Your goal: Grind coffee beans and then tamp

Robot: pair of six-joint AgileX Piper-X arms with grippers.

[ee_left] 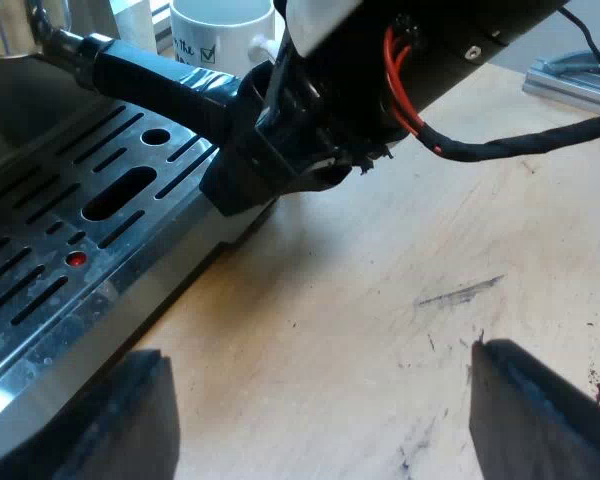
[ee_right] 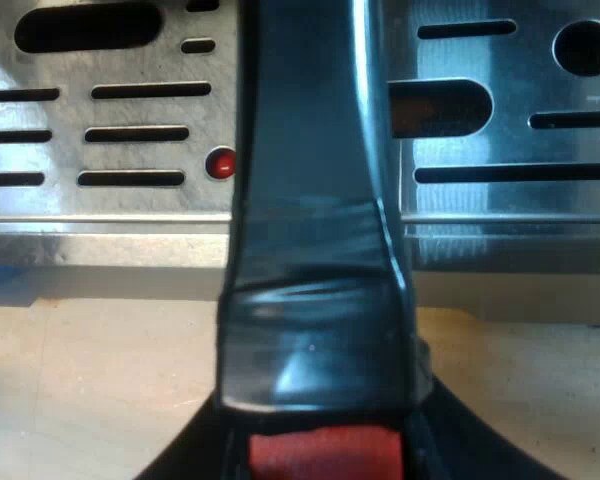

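Observation:
The holder's dark handle (ee_left: 150, 80) reaches out from the espresso machine's front over the slotted metal drip tray (ee_left: 40, 300). My right gripper (ee_left: 280, 150) is shut on the handle's outer end. In the right wrist view the handle (ee_right: 315, 200) runs straight up between the fingers of the right gripper (ee_right: 315, 455), with its red end (ee_right: 320, 452) right at them. My left gripper (ee_left: 315, 355) hangs open over the bare wooden table (ee_left: 380, 300) just off the tray's edge, nothing between its fingers (ee_left: 540, 410).
A white mug (ee_left: 225, 35) with print stands beyond the handle, beside the machine. A metal bar (ee_left: 570, 80) lies on the table farther off. The drip tray (ee_right: 500, 130) has a small red float button (ee_right: 220, 162).

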